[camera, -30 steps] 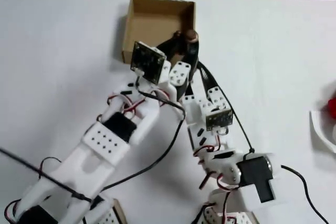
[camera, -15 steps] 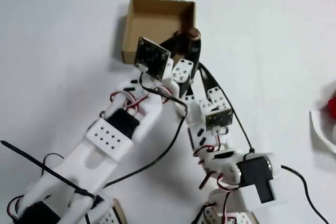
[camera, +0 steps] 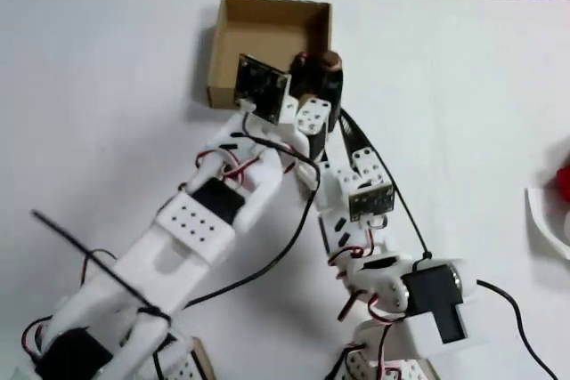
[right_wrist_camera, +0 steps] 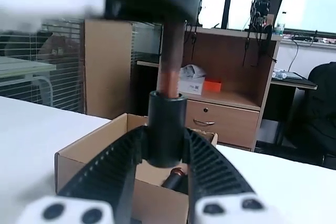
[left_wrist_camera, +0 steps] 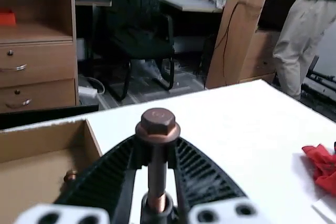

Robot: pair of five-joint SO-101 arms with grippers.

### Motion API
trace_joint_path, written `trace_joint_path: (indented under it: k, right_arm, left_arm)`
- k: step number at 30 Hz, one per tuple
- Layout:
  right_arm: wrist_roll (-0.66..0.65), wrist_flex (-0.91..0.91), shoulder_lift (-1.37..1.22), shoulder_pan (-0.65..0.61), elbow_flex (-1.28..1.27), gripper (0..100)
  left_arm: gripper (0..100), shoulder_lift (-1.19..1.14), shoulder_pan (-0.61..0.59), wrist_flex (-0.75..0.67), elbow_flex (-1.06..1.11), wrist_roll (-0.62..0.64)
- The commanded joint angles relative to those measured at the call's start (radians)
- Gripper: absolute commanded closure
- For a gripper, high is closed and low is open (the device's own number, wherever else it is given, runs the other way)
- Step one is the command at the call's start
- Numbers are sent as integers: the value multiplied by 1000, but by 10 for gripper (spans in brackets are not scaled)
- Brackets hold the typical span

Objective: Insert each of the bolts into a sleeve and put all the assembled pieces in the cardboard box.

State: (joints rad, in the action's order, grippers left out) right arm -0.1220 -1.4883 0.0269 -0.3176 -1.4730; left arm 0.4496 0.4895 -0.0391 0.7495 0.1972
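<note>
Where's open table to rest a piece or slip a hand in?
Bare table left of the box, and between box and white dish. Crowded at the box's near right corner, where left gripper and right gripper meet.

Copper bolt point(left_wrist_camera: 157, 129), blk sleeve point(right_wrist_camera: 166, 129), brown cardboard box point(camera: 258, 42).

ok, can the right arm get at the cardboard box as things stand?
Likely not yet. The right gripper holds the sleeve close to the cardboard box, but the left gripper is clamped on the bolt entering it, tying them together.
</note>
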Motion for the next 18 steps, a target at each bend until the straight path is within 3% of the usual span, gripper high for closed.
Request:
trace_joint_path:
  k: [1, 18]
  right_arm:
    - [2, -4, 2, -10, 29, 978]
    - [2, -7, 8, -15, 32, 978]
  left_arm:
    - [975, -12, 5, -37, -54, 6]
    - [975, -20, -28, 71, -12, 9]
